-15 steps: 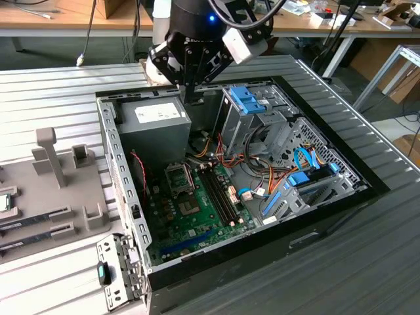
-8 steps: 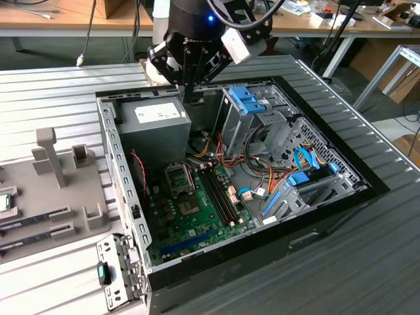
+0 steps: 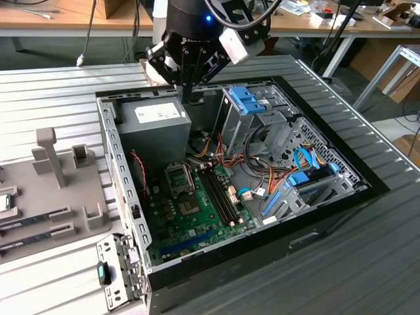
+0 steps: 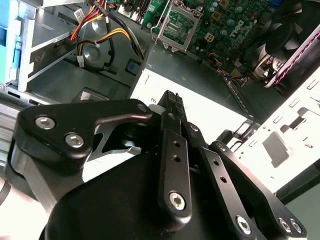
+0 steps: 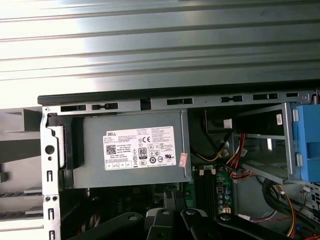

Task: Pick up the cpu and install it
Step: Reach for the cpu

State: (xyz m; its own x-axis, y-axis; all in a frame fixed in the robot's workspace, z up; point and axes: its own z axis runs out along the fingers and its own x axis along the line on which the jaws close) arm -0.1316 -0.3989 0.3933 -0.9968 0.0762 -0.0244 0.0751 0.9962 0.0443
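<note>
The cpu, that small flat square chip with the silver-grey top (image 3: 4,203), sits on the pale grey moulded tray (image 3: 65,190) at the exterior view's left edge, partly cut off, just beside the long narrow memory sticks (image 3: 36,218). I'm well apart from it. My black gripper (image 3: 186,98) hangs over the grey metal power-supply box (image 3: 154,121) inside the open black computer case (image 3: 315,223), fingers pressed together with nothing between them. The metal-framed socket (image 3: 178,176) on the green motherboard (image 3: 197,223) is further down in the case.
</note>
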